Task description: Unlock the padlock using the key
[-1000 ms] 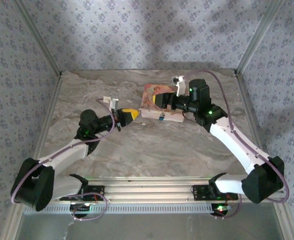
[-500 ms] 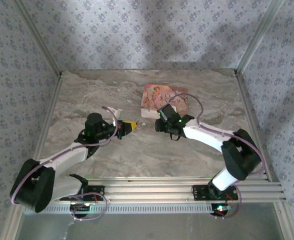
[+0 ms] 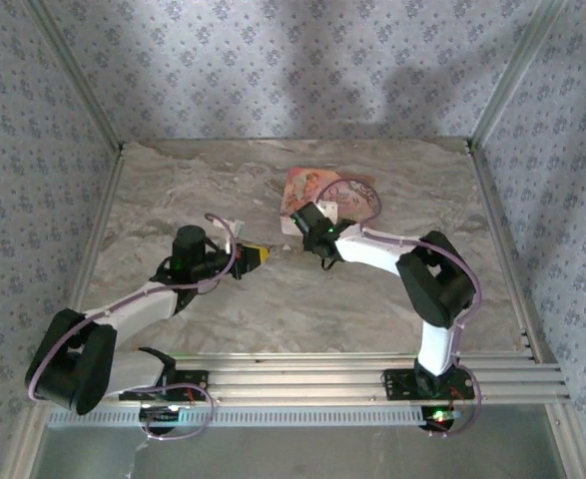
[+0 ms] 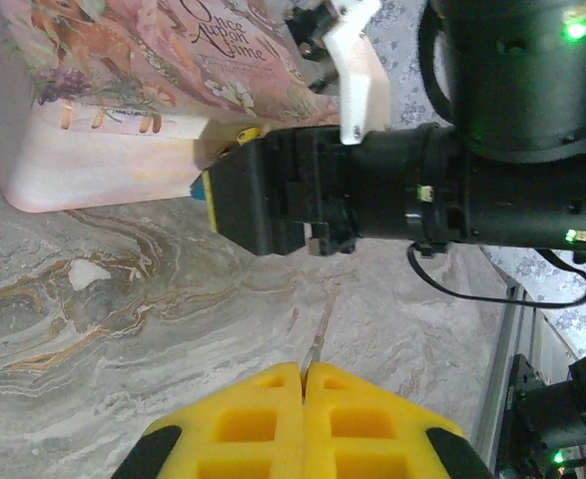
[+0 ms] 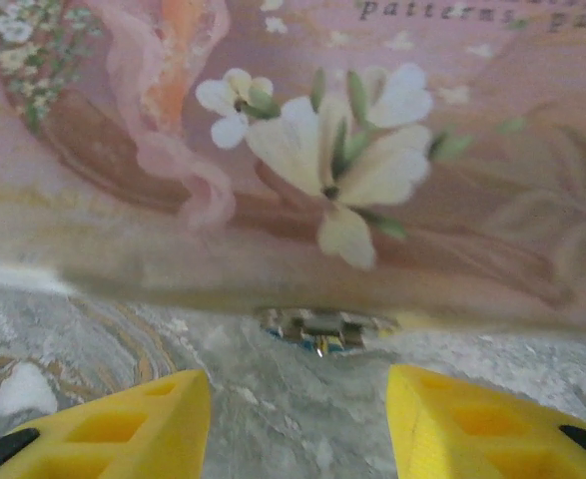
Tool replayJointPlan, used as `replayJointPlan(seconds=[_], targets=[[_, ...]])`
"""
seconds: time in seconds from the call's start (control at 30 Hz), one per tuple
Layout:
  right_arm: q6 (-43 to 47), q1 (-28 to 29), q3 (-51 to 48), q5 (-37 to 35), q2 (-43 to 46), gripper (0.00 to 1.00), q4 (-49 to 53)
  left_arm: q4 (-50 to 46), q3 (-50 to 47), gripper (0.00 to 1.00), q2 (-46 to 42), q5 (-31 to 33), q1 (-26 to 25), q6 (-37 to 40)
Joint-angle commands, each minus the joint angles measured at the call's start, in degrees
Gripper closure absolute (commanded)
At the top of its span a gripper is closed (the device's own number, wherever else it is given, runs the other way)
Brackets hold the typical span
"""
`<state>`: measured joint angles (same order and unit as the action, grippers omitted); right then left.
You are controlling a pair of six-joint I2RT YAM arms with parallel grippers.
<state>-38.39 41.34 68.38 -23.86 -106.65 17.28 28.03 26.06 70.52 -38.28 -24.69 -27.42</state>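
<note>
Now, over to the left gripper (image 4: 304, 366): pressed flat together, pinching the key (image 4: 320, 329), just a thin metal blade poking out past the yellow fingertips. Sits out over the middle of the tabletop (image 3: 173, 190), pointing at the pink floral box (image 3: 322, 192). On to the right gripper (image 5: 297, 377): spread wide, pinching nothing, touching nothing. Down low, just short of the padlock (image 5: 322, 331). And the padlock: hanging from the clasp on the near side of the box, toward the far edge, framed between those two open fingers.
</note>
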Motion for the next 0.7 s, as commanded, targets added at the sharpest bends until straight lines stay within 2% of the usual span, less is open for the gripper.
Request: replayJointPlan(seconds=[0.0, 0.53, 0.67], targets=[[-2.3, -0.9, 2.8, -1.9, -2.2, 0.51, 1.0, 0.9, 0.7, 1.00, 0.3, -1.7, 0.4, 1.3], [-1.3, -3.3, 6.6, -2.1, -7.2, 0.55, -0.1, 3.7, -1.5, 1.00, 0.7, -2.5, 0.9, 0.8], [-0.1, -3.4, 7.0, -2.5, -8.0, 0.65, -1.7, 4.5, -1.8, 1.00, 0.7, -2.6, 0.9, 0.5]])
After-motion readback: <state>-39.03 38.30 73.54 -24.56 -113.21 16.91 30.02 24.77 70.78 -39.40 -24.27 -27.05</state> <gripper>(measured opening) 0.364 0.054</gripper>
